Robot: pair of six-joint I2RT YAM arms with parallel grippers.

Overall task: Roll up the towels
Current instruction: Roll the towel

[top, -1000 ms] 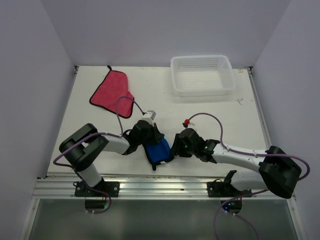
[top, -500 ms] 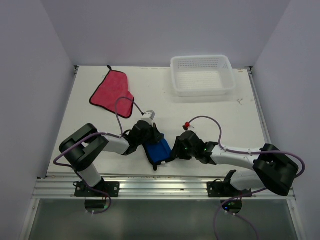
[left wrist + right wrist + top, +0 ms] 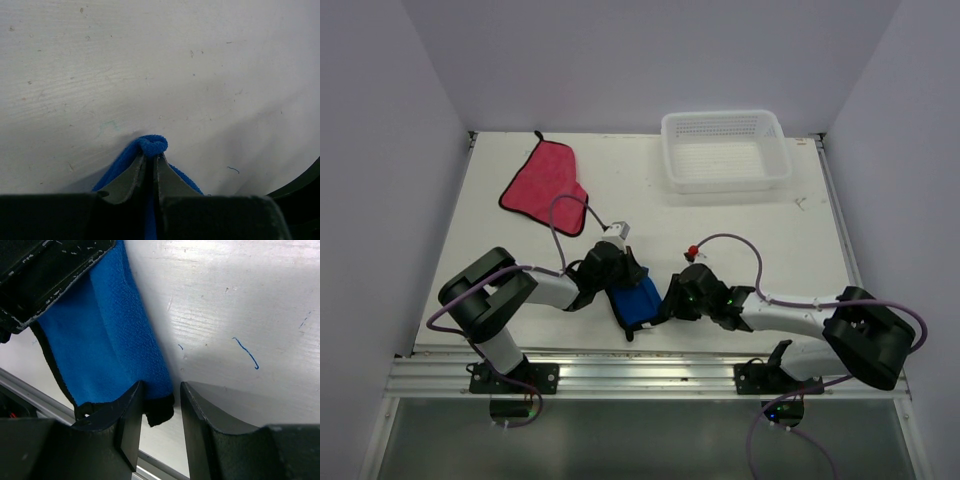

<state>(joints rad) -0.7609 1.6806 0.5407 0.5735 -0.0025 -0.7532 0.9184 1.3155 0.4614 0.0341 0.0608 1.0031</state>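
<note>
The blue towel (image 3: 640,305) lies bunched at the near middle of the table, between my two grippers. My left gripper (image 3: 620,285) is shut on a fold of the blue towel (image 3: 152,144), and its fingers (image 3: 172,180) meet just below the bulge of cloth. My right gripper (image 3: 667,305) is at the towel's right side. In the right wrist view the right gripper (image 3: 161,387) stands open, with the dark-edged corner of the blue towel (image 3: 100,340) between its fingers (image 3: 130,415). The pink-red towel (image 3: 545,185) lies flat at the far left.
A white mesh basket (image 3: 724,184) stands at the far right of the table. A metal rail (image 3: 640,370) runs along the near edge, close below the blue towel. Purple cables loop over both arms. Walls close in both sides.
The right gripper's jaws have narrowed around the blue towel's corner, and that arm has edged left toward the towel. The left gripper holds still.
</note>
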